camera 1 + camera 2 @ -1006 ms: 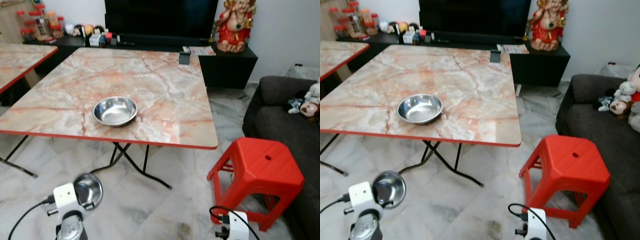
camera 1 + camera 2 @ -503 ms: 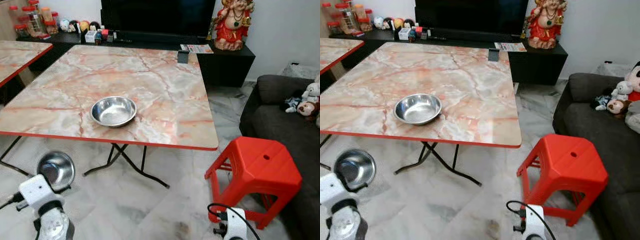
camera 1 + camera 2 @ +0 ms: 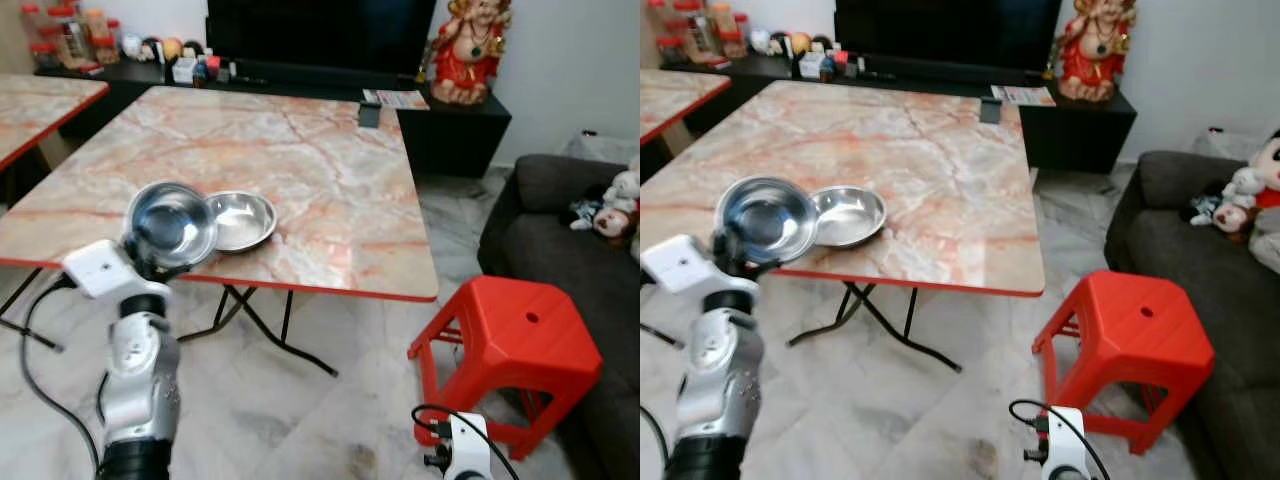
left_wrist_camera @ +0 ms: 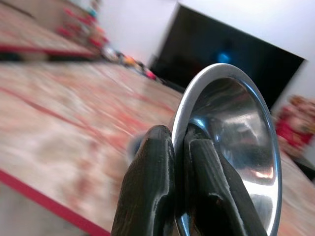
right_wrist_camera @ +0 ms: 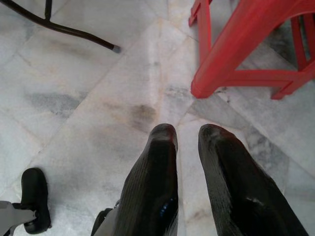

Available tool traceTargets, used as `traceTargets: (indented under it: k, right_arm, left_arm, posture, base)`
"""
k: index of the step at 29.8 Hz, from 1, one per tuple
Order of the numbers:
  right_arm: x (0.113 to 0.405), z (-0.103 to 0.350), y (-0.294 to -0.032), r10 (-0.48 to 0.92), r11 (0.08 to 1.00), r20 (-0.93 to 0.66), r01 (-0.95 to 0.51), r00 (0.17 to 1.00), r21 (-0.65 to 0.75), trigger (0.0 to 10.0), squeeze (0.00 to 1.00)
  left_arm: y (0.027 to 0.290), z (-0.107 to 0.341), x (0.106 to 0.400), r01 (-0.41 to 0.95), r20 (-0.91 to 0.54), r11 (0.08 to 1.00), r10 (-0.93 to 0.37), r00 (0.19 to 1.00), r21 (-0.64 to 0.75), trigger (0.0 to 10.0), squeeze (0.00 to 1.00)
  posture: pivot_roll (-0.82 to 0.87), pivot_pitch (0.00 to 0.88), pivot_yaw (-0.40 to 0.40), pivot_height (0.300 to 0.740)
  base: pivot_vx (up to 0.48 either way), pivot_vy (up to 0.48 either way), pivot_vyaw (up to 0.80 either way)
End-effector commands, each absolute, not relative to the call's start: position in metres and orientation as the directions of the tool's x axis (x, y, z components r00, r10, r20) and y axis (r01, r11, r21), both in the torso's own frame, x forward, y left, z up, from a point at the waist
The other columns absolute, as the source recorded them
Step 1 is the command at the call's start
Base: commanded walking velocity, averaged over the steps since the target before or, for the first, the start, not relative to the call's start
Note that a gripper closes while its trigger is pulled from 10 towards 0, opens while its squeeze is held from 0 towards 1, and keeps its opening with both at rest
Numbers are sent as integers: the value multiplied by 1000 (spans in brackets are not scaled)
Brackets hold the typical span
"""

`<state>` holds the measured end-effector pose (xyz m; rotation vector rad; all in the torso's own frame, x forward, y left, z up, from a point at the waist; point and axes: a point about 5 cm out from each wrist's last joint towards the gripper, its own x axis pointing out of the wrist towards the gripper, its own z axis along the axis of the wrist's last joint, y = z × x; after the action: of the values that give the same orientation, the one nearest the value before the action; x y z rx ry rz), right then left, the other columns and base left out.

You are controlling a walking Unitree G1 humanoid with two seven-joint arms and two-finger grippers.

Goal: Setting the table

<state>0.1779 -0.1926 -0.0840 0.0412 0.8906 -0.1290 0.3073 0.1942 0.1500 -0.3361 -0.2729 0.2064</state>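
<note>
Marble table (image 3: 330,190) ahead, steel bowl (image 3: 240,220) resting on its near edge, my left gripper (image 4: 178,162) pinching a second bowl (image 3: 170,223) by the rim at its 9 o'clock, right gripper (image 5: 187,142) slightly spread over floor.

Left arm (image 3: 140,370) at the lower left of the frame is rounded silver metal, with a white boxy block at the wrist and a black cable looping off it. Right arm (image 3: 462,452) at the bottom edge is white too, thin black cable curling around. Fingers (image 5: 152,187) are glossy black, long and rounded.
</note>
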Motion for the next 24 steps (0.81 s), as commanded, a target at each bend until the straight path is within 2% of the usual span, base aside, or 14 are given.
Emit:
traceTargets:
  k: [1, 5, 11, 16, 24]
  right_arm:
    - [179, -83, -195, -109, 988, -772, 154, 626, -15, 10000, 0]
    - [179, -83, -196, -115, 986, -767, 164, 631, -13, 10000, 0]
    - [180, -83, -192, -115, 985, -766, 173, 633, -4, 10000, 0]
    - [181, -83, -185, -106, 982, -763, 186, 637, 18, 10000, 0]
    - [181, -83, -184, -109, 980, -762, 196, 638, 24, 10000, 0]
  left_arm:
    - [182, 150, 316, -99, 207, 922, 187, 960, -375, 10000, 0]
    - [179, 148, 326, -92, 182, 913, 177, 967, -398, 10000, 0]
    - [189, 158, 340, -96, 190, 889, 199, 961, -447, 10000, 0]
    - [198, 162, 344, -101, 194, 882, 211, 958, -461, 10000, 0]
    - [199, 163, 347, -109, 194, 879, 221, 956, -464, 10000, 0]
  posture:
    - [40, 0, -61, 740]
    - [33, 0, -54, 740]
    - [33, 0, -28, 740]
    - [26, 0, 7, 740]
    - [26, 0, 9, 740]
  base:
    - [0, 0, 0]
    - [0, 0, 0]
    - [0, 0, 0]
    - [0, 0, 0]
    - [0, 0, 0]
